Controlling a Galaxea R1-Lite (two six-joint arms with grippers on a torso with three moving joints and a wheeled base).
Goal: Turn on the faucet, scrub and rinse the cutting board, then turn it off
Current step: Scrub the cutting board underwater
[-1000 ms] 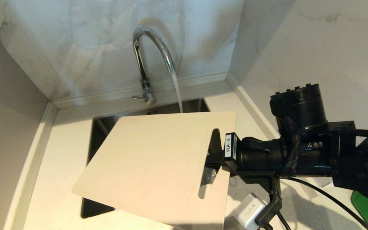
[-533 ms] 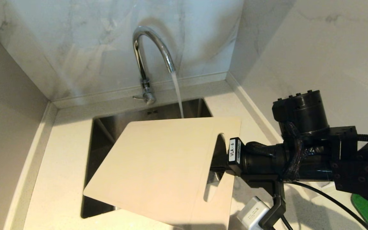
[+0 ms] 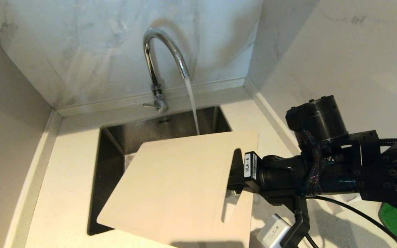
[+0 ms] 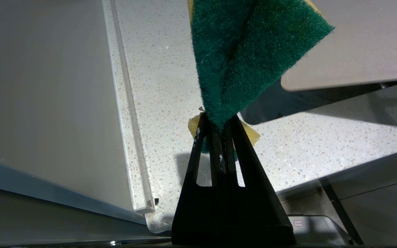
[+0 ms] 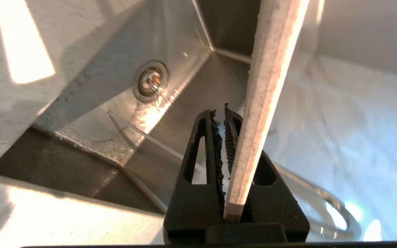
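Note:
The chrome faucet (image 3: 164,44) is running, and its stream (image 3: 192,103) drops to the far edge of the cutting board (image 3: 177,186). The cream board hangs tilted over the sink (image 3: 143,132), its slot end at the right. My right gripper (image 3: 234,179) is shut on that slot end. In the right wrist view the board's edge (image 5: 271,69) sits between the jaws of the right gripper (image 5: 221,113), above the drain (image 5: 149,80). My left gripper (image 4: 219,119) is out of the head view, over the counter, shut on a green and yellow sponge (image 4: 246,51). One board corner (image 4: 357,51) lies just beyond the sponge.
The faucet's small lever (image 3: 149,105) points left at its base. A bright green flat object (image 3: 396,222) lies on the counter at the right, and a white camera is mounted on my right arm. Marble walls close in behind and to the right. Speckled counter (image 3: 67,165) lies left of the sink.
The right gripper has drawn the board to the right and toward me, uncovering more of the sink's back. The water keeps running.

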